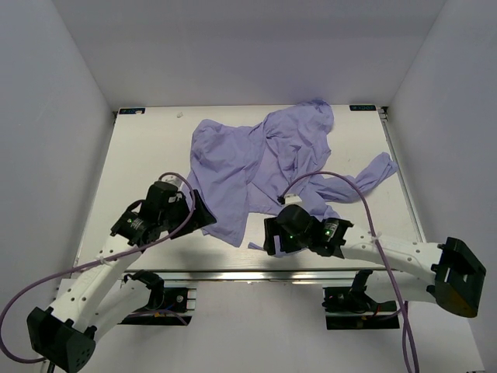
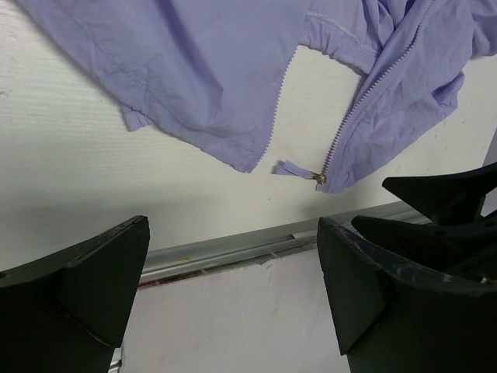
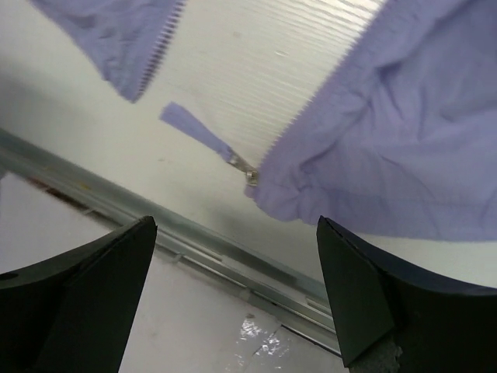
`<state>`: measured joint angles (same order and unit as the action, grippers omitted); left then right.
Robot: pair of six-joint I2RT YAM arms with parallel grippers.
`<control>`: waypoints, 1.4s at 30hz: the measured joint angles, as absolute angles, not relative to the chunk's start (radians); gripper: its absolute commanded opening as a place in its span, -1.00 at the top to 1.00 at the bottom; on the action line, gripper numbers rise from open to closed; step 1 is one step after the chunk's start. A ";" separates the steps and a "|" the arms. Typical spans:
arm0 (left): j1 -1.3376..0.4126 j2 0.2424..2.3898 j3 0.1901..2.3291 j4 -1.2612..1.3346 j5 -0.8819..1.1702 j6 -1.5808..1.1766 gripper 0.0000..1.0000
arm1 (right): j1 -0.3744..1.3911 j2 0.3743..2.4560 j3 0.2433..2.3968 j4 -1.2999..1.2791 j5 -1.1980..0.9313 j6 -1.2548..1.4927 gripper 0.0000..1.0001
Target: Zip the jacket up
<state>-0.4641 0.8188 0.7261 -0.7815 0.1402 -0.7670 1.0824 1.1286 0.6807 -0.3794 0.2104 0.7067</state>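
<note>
The lavender jacket (image 1: pixel 264 159) lies crumpled on the white table, unzipped, with its hem toward the near edge. In the left wrist view the jacket (image 2: pixel 210 70) shows two open zipper edges and a fabric zipper pull (image 2: pixel 293 169) at the bottom of the right edge. The right wrist view shows the same jacket (image 3: pixel 404 132) and pull (image 3: pixel 194 128). My left gripper (image 1: pixel 203 214) (image 2: pixel 233 225) is open and empty, left of the hem. My right gripper (image 1: pixel 270 235) (image 3: pixel 237 224) is open and empty, just near of the zipper's bottom end.
A metal rail (image 2: pixel 233 247) (image 3: pixel 194 242) runs along the table's near edge, just below both grippers. White walls enclose the table (image 1: pixel 147 155) on the left, right and back. The right gripper's fingers (image 2: pixel 443 198) show at the right of the left wrist view.
</note>
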 measured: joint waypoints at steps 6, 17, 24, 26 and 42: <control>-0.464 0.848 0.724 -0.752 0.142 -0.756 -0.96 | 1.082 1.232 0.681 -0.439 0.284 0.796 -0.78; -0.464 0.849 0.699 -0.732 0.142 -0.748 -0.96 | 1.082 1.385 0.698 -0.439 0.328 0.832 -0.52; -0.464 0.849 0.695 -0.733 0.141 -0.748 -0.96 | 1.082 1.428 0.714 -0.412 0.361 0.844 0.03; -0.464 0.849 0.696 -0.733 0.141 -0.748 -0.96 | 1.082 1.440 0.719 -0.399 0.366 0.854 0.17; -0.464 0.849 0.696 -0.744 0.141 -0.748 -0.96 | 1.082 1.416 0.715 -0.389 0.346 0.824 -0.08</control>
